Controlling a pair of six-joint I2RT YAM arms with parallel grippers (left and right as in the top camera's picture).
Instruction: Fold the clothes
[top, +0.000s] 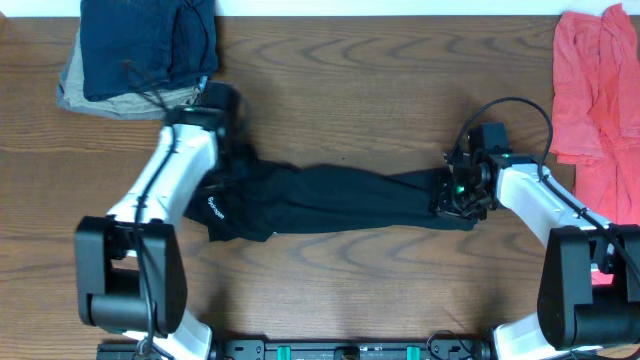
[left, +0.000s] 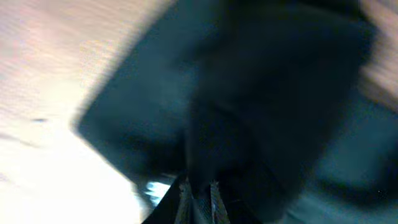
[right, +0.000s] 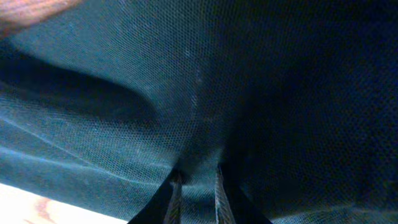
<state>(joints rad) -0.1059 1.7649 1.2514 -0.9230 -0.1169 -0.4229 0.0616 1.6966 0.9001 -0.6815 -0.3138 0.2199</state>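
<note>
**A:** Where is the black T-shirt (top: 330, 205)?

**B:** On the wooden table (top: 350, 90), roughly in the middle, drawn out into a long, narrow, rumpled band running left to right between the two arms. A small white logo (top: 214, 210) shows near its left end.

**A:** And the right claw (top: 452, 192)?

**B:** It sits at the shirt's right end. In the wrist view the two fingers (right: 174, 193) stand close together with only a narrow gap, and the black mesh weave gathers in creases straight into that gap, but the right claw (right: 197, 183) is part open, not pinching the T-shirt (right: 205, 81).

**A:** The left claw (top: 232, 150)?

**B:** It is down at the shirt's left end, over the bunched cloth. Its wrist view is badly blurred. I can see the finger tips near each other at the bottom edge and dark fabric (left: 249, 99) filling most of the frame, but I cannot tell whether the left claw (left: 198, 194) grips the cloth or merely stands against it.

**A:** Anything else on the table?

**B:** A red garment (top: 595, 90) lies crumpled at the far right edge, and at the far left corner a dark blue garment (top: 150, 45) rests on a tan one (top: 75, 92), both well apart from the shirt.
</note>
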